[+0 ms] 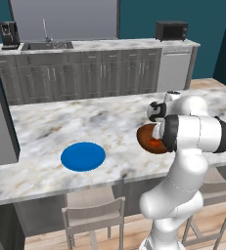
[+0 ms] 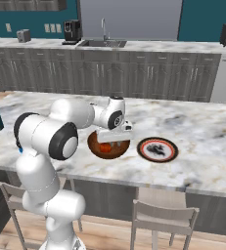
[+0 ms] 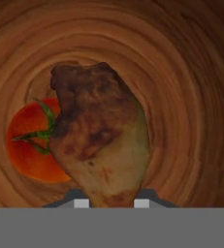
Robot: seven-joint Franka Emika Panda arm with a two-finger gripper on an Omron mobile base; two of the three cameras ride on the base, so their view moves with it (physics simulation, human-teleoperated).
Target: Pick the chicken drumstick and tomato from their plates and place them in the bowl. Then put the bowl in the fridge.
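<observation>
Inside the bowl [image 3: 191, 72], gripper [image 3: 111, 203] pinching the chicken drumstick [image 3: 101, 140] (narrow grip), tomato [image 3: 33, 145] beside.

White rounded arm [image 1: 183, 146] — dark joint bands.

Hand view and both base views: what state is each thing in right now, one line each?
gripper: shut on the chicken drumstick, over the bowl.
chicken drumstick: held at its narrow end, inside the bowl.
tomato: lying in the bowl, beside the drumstick.
bowl: upright on the counter.
blue plate: empty.
brown-rimmed plate: empty, right of the bowl.
</observation>
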